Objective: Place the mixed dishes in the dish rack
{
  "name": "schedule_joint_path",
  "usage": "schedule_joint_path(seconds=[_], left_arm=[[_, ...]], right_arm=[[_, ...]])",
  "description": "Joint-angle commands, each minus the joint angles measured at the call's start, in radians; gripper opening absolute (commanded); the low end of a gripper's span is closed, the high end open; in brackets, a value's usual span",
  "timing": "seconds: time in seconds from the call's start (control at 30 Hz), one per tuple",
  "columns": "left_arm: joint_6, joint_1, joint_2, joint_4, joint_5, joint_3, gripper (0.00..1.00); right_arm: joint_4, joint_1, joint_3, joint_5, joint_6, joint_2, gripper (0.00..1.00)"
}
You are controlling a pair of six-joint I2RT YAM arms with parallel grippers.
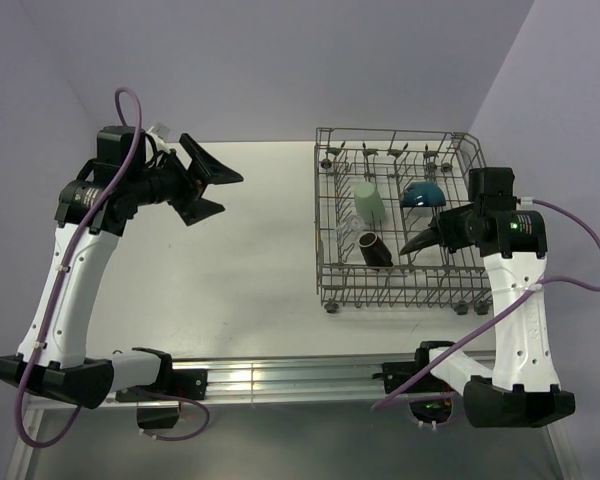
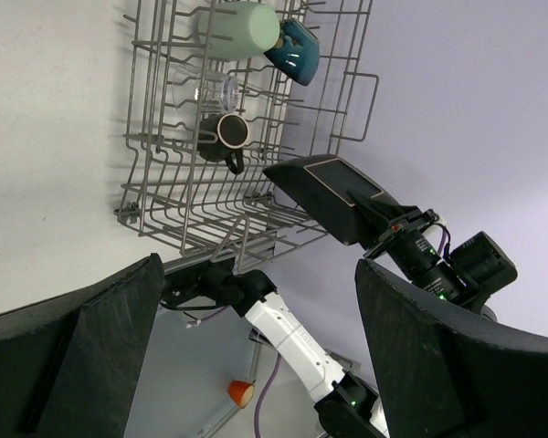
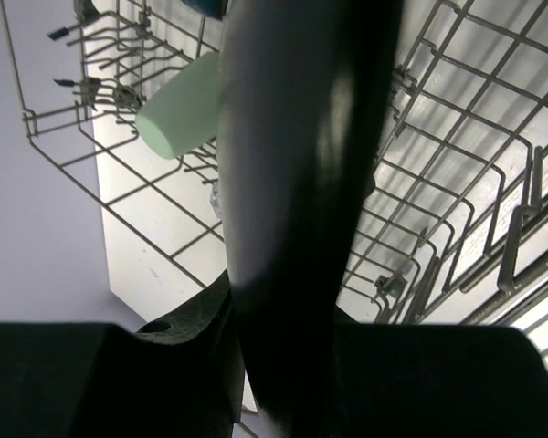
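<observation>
Grey wire formed the single dish rack (image 1: 400, 292), which stood on the table (image 1: 260, 250) at the right of the overhead view. It already held four of the five mixed dishes. One pale green cup (image 1: 369, 201) lay on its side, with one teal-skinned bowl (image 1: 421, 194) just to its right. One small clear glass (image 1: 345, 232) and one brown mug (image 1: 375, 250) sat lower in the frame.

The fifth dish, one square black plate (image 1: 421, 240), was clamped by its edge in the right jaws. It was tilted over the rack's right half and looked clear of the wires in the left wrist view. The right arm (image 1: 520, 300) reached in from the frame's right side. The left arm (image 1: 75, 270) hung at upper left, well apart from the rack, with the left jaws spread wide and holding nothing.

Seating the plate appeared to be the last step. Doing it well would likely mean turning the plate edge-down and lining it up with a free slot between tines, right of the mug. It should then go down slowly, clear of the bowl, and be released only once the tines carried it.

Tally: two arms, one rack, five dishes.
</observation>
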Motion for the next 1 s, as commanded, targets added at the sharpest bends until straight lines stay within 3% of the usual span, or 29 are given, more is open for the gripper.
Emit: schedule_joint_path(seconds=[0.0, 0.27, 0.97], left_arm=[[0.031, 0.003, 0.005, 0.006, 0.025, 0.024, 0.92], [0.033, 0.003, 0.014, 0.011, 0.030, 0.006, 0.92], [0.045, 0.012, 0.037, 0.011, 0.033, -0.014, 0.92]], right_arm=[[0.158, -0.026, 0.017, 0.006, 0.016, -0.027, 0.00], [0.208, -0.099, -0.029, -0.028, 0.021, -0.010, 0.00], [0.312, -0.117, -0.176, -0.023, 0.180, 0.001, 0.00]])
